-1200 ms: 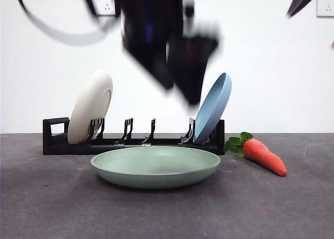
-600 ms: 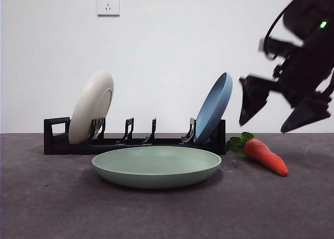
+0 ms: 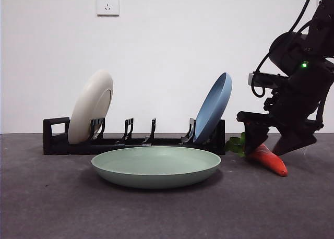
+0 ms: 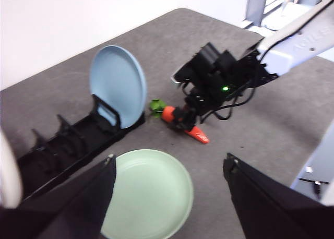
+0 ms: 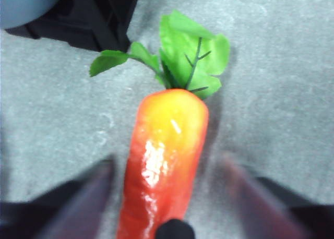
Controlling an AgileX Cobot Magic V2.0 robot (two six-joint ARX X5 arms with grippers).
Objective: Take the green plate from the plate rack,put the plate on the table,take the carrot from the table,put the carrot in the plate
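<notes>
— Which step is this?
— Picking up the orange-red tapered toy carrot [image 5: 164, 160]. It lies on the dark grey table [image 3: 52, 207] between the right gripper's [image 3: 274, 142] spread jaws.
— Next?
— Likely closing, then lifting towards the pale sage-green plate [image 3: 155, 166], already flat by the black rack [image 3: 135, 141].
— Anything unclear?
— The jaws are blurred; contact is hard to judge. The left gripper [image 4: 167, 168] waits open above the plate.

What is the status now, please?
Right gripper open, straddling the carrot. Left gripper open, high above. Green plate on table, nothing in the way.
</notes>
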